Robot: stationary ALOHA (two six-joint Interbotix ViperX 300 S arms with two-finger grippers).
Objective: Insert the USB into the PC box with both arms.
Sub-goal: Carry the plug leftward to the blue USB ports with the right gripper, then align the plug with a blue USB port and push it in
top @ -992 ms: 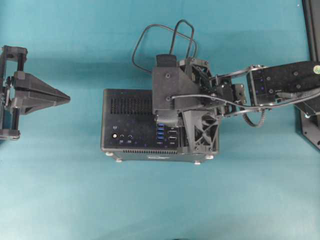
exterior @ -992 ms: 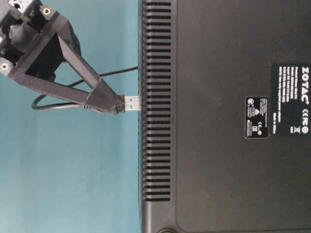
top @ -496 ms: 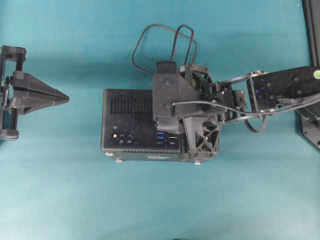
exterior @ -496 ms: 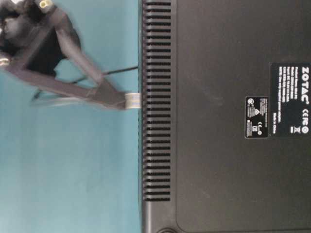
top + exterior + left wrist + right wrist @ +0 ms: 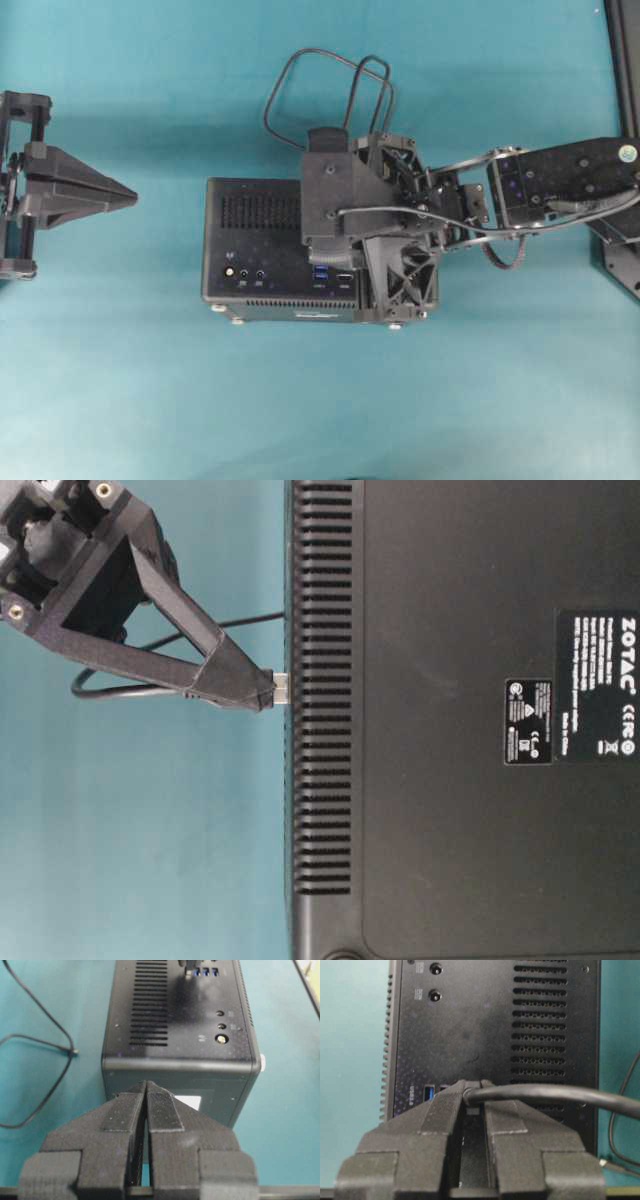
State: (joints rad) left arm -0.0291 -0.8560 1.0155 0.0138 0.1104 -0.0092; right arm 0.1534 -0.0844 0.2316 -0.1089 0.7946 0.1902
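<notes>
right gripper (image 5: 472,1091): pinched shut on the USB plug (image 5: 281,688), right at the PC box (image 5: 255,250) ports.
USB cable (image 5: 330,85): thin, floppy; best held by the stiff plug.
PC box: looks heavy, hard.
left gripper (image 5: 125,196): closed, empty, well apart.

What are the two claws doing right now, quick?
Left gripper: jaws closed, holding nothing, apart from the PC box.
Right gripper: jaws closed on the USB, at the PC box's ports.

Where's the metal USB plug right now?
Table-level view, left of centre: the silver-tipped USB plug is pinched in the right gripper, its tip at the black vented PC box.
</notes>
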